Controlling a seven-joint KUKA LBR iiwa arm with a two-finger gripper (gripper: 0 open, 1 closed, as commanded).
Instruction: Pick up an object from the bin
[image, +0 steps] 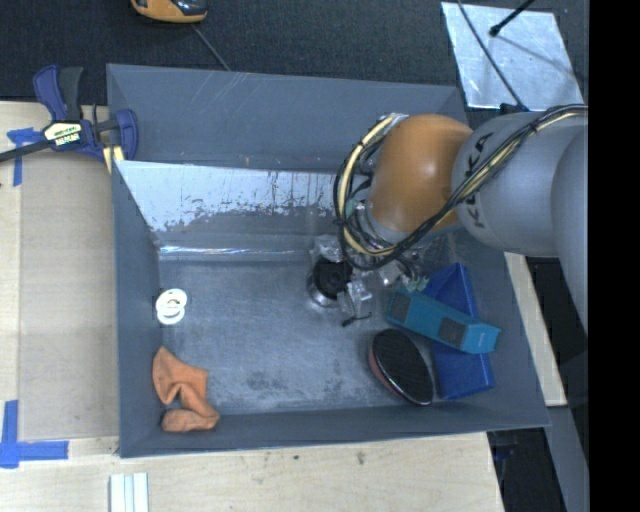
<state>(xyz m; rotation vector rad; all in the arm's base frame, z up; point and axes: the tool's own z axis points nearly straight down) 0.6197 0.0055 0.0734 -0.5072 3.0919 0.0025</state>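
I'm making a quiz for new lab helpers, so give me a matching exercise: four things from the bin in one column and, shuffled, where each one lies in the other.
Things
1. orange cloth
2. white ring
3. black oval thing
4. teal box

Places
A. on top of the blue flat thing
B. the lower left corner of the bin in the view
C. near the left wall, just above the cloth
D. by the lower wall, right of middle

Pairs: 1-B, 2-C, 3-D, 4-A
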